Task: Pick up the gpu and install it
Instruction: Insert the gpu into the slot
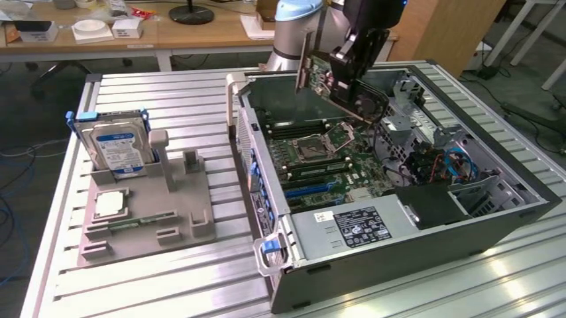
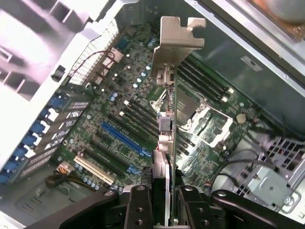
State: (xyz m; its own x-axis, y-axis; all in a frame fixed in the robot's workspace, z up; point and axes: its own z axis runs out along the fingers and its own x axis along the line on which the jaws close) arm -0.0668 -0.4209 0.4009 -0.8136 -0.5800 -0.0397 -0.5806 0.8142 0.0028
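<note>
Pincer [image 2: 164, 191] pinches the gpu [image 1: 323, 76] on edge above the open computer case [image 1: 398, 265], which holds the motherboard [image 1: 327, 165]; the card's long axis slants, metal bracket end toward the exterior view's left.

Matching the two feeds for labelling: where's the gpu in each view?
Exterior view: gpu held in the jaws, above the open case, toward its far end.
Wrist view: gpu edge-on, running out from the jaws over the motherboard, bracket farthest out.
Shared landmark: CPU socket on the motherboard.
</note>
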